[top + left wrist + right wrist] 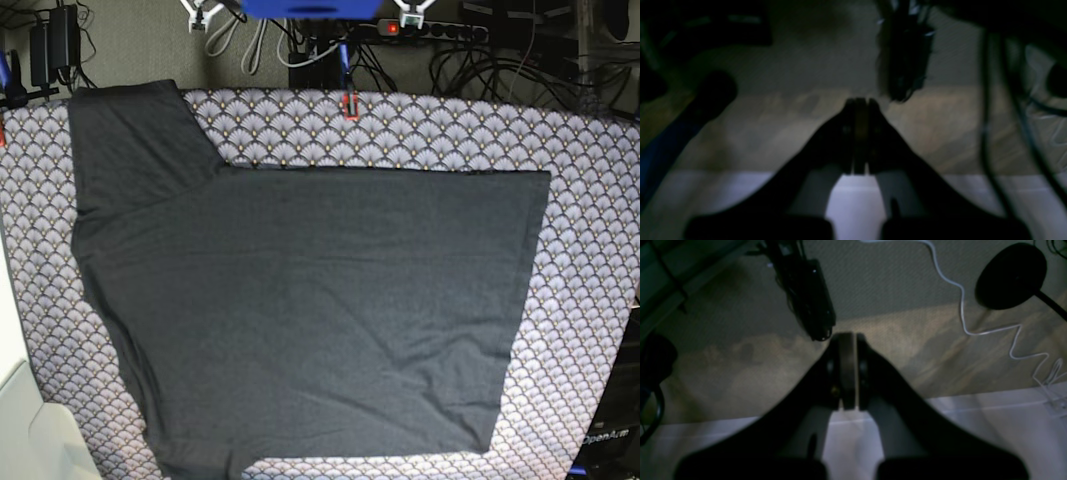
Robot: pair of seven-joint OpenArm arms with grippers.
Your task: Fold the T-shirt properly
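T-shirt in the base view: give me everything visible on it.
The T-shirt is plain dark charcoal-grey soft fabric, spread flat and unfolded on the scallop-patterned tablecloth, covering most of it. One short sleeve sticks out toward the upper left corner. The straight hem runs down the right side. The lower left part runs out of frame. Shallow wrinkles cross the body, mostly lower right. No logo or mark shows on this face. No gripper touches it; only the cloth beneath does.

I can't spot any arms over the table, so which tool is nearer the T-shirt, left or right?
Cannot tell. The T-shirt lies spread on the tablecloth, no arm over it. The left tool and right tool, both shut, each face floor, no shirt in view.
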